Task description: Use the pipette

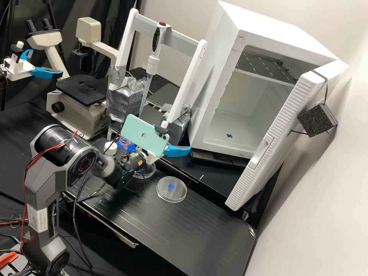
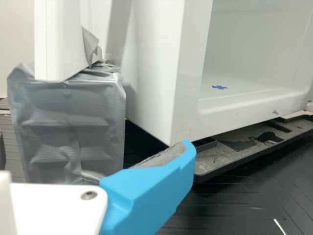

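Arm [image 1: 43,191] rises beside the bench [image 1: 214,230], elbow bent, forearm sloping down to the wrist and a mint phone [image 1: 143,134] with a logo. Its fingers [image 1: 178,150] stand apart, gripping nothing, near the white frame [image 1: 188,86]. Pipette [image 1: 153,63] is at the frame's crossbar, tip down, slightly tilted. A white label [image 1: 37,219] sits on the arm's upright link, print too small to tell.

Bright, soft indoor light spreads across the high view, paling the wall [image 1: 326,195] and the outside of the white cabinet [image 1: 216,57], whose inside looks greyer and more shaded. The black tabletop [image 1: 214,230] has a dull, greyish sheen, and creased silver tape [image 1: 122,103] catches small glints. In the wrist view, the cabinet is evenly bright, with deep shadow beneath its near corner.
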Motion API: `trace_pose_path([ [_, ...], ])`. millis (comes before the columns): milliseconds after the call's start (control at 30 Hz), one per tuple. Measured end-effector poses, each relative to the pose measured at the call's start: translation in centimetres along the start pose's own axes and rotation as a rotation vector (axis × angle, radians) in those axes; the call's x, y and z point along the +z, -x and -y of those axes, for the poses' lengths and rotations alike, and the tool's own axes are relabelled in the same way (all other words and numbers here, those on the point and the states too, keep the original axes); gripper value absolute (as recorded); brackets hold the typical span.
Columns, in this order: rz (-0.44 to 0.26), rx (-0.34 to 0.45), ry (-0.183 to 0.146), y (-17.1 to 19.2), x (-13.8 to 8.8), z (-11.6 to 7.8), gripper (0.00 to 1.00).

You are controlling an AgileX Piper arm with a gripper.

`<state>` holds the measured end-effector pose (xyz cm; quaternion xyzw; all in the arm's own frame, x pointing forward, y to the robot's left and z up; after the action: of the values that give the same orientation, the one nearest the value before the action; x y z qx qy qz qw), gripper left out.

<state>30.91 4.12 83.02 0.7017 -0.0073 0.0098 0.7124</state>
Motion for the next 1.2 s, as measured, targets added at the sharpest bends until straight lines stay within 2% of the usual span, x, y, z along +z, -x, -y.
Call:
trace_pose_path([
  [267, 0.000, 0.000, 0.000, 0.0, 0.0, 0.0, 1.00],
  [367, -0.006, 0.004, 0.004, 1.1, 0.0, -0.4, 1.00],
  [500, -0.033, 0.034, -0.026, 3.2, -0.6, -1.5, 1.00],
  [633, -0.110, 0.076, -0.032, 4.7, -2.5, -2.8, 1.00],
  [733, -0.202, 0.099, -0.035, 5.6, -4.9, -3.5, 1.00],
  [800, -0.265, 0.107, -0.026, 6.1, -6.8, -3.9, 1.00],
  [867, -0.299, 0.124, -0.024, 6.3, -8.0, -4.4, 1.00],
  [1067, -0.360, 0.132, -0.014, 6.2, -11.5, -5.4, 1.00],
  [1200, -0.376, 0.097, 0.014, 5.7, -13.9, -5.6, 1.00],
])
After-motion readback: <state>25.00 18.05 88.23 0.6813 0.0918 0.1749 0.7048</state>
